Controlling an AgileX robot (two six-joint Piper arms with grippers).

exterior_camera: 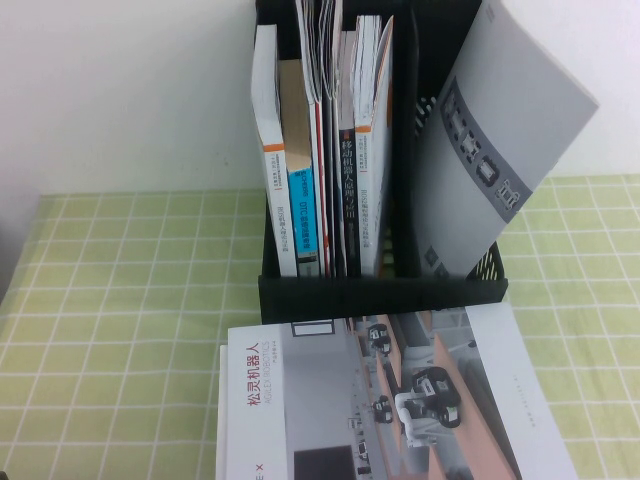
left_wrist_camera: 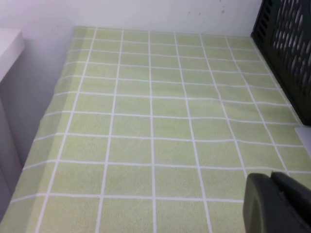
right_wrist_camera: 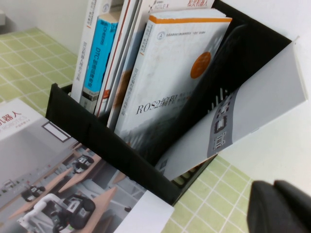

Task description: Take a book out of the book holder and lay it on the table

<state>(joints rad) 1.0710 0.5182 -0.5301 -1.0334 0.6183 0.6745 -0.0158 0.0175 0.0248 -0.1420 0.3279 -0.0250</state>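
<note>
The book (exterior_camera: pixel 400 400) is lying flat on the table (exterior_camera: pixel 120 300) before the book holder (exterior_camera: pixel 380 295); the right gripper (right_wrist_camera: pixel 282 208) is hovering shut and empty beside the holder; the left gripper (left_wrist_camera: pixel 277 204) is hanging over bare cloth, jaws shut.

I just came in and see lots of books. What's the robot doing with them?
The robot has taken a book out of a rack. The big magazine with robot photos now lies flat on the green checked table, right in front of the black book holder. Nothing is being held. The right gripper is shut and empty, up beside the holder. The left gripper hangs over bare cloth off to the side. Other books stand in the holder, and a grey brochure leans in its right compartment.
</note>
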